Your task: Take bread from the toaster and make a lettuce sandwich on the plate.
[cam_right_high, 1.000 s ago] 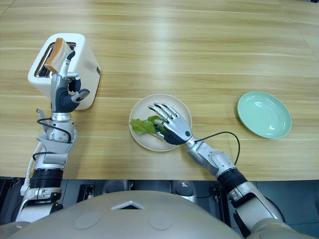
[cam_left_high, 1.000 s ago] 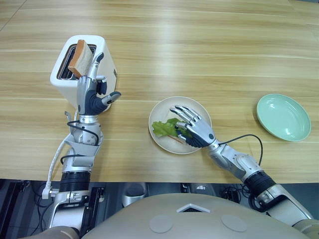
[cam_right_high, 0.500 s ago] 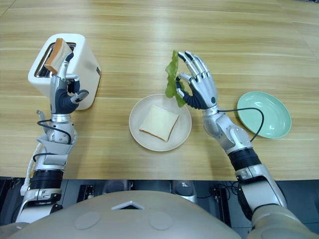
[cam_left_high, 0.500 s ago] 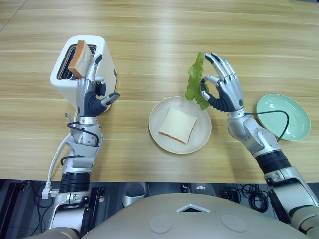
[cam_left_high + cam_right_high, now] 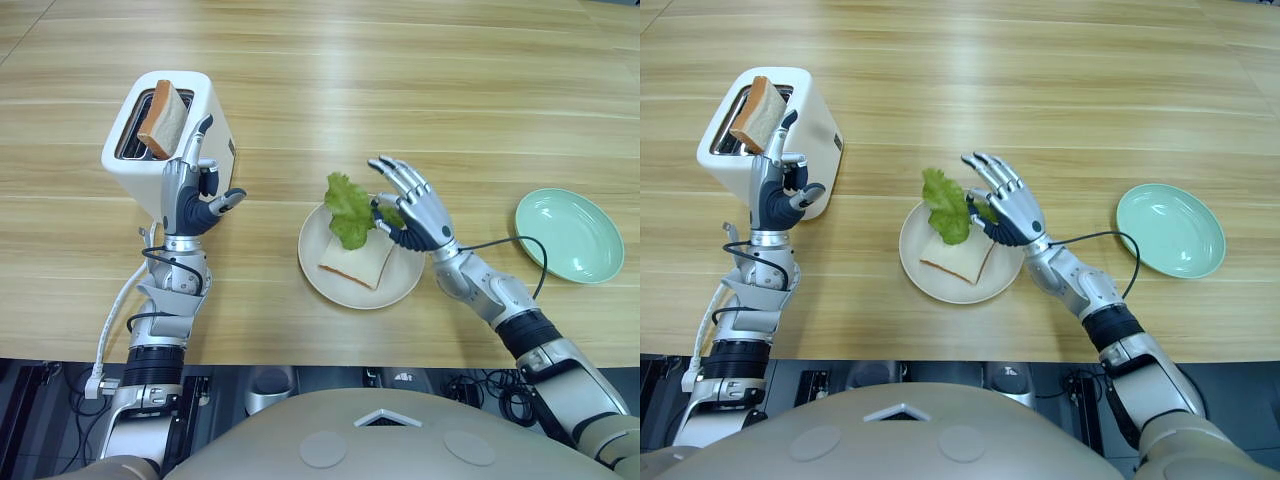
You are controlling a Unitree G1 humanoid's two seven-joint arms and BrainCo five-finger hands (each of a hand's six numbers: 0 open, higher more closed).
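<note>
Bread slice [image 5: 366,263] partly behind lettuce [image 5: 348,208]

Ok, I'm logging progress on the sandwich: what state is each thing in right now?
toaster: upright, slot occupied.
toast slice: tilted, sticking out of the toaster, not yet taken.
left hand: at the toaster's front, below the toast slice.
plate: holds one flat bread slice.
lettuce: pinched in the right hand, over the bread slice.
green plate: set apart, right of the right hand.

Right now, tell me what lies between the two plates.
The wrist of the right robot hand and its black cable cross bare wooden table, in both eye views.
</note>
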